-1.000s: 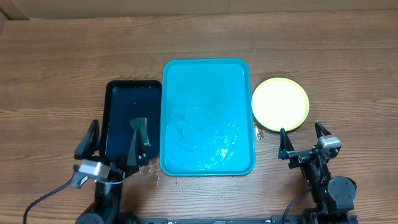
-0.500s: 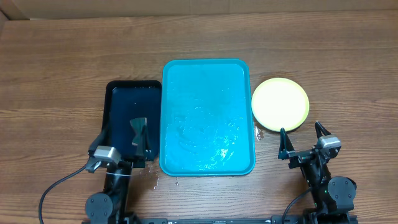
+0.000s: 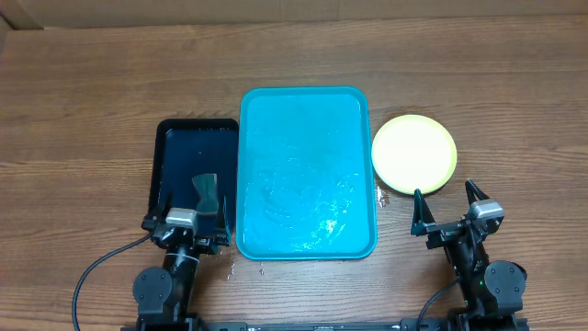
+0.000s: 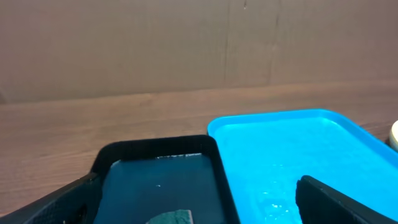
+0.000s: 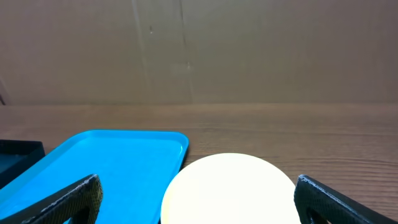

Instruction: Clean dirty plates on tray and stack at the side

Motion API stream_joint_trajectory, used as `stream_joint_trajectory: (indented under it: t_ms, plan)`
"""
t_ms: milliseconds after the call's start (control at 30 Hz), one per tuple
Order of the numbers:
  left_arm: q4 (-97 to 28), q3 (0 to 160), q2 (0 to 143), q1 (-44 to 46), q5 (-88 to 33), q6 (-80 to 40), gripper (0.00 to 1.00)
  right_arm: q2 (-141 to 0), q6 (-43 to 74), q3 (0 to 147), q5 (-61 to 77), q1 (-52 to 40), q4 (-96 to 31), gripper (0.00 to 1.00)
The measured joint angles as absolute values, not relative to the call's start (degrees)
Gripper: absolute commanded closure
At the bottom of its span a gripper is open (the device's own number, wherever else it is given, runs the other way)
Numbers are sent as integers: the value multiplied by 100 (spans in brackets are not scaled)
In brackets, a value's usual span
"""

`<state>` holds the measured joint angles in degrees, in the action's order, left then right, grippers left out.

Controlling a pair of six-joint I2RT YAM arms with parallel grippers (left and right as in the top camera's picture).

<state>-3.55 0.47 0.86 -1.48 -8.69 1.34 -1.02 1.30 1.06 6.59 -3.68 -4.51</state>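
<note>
The wooden counter (image 3: pixel 92 92) carries everything. The big turquoise tray (image 3: pixel 306 170) lies in the middle, its floor glistening wet, with a few drops on the wood by its near edge. A narrower black tray (image 3: pixel 179 152) lies against its left rim. The plates (image 3: pixel 413 152) sit on the counter just beside the tray's right rim. A pale yellow-green one is on top and a dark edge shows beneath it; how many are stacked cannot be told. The left gripper (image 3: pixel 191 204) hangs over the near end of the black tray, spread wide and gripping nothing. The right gripper (image 3: pixel 444 198) hovers just short of the plates, equally wide and gripping nothing. A small grey-green scrap (image 3: pixel 207 187) lies in the black tray.
</note>
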Motion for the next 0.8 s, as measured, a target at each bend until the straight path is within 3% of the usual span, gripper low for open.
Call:
stream_joint_trajectory:
  t_ms: [800]
  plan:
    - [-353, 47, 86, -148, -869, 327, 0, -102, 130, 106, 659, -366, -456, 0]
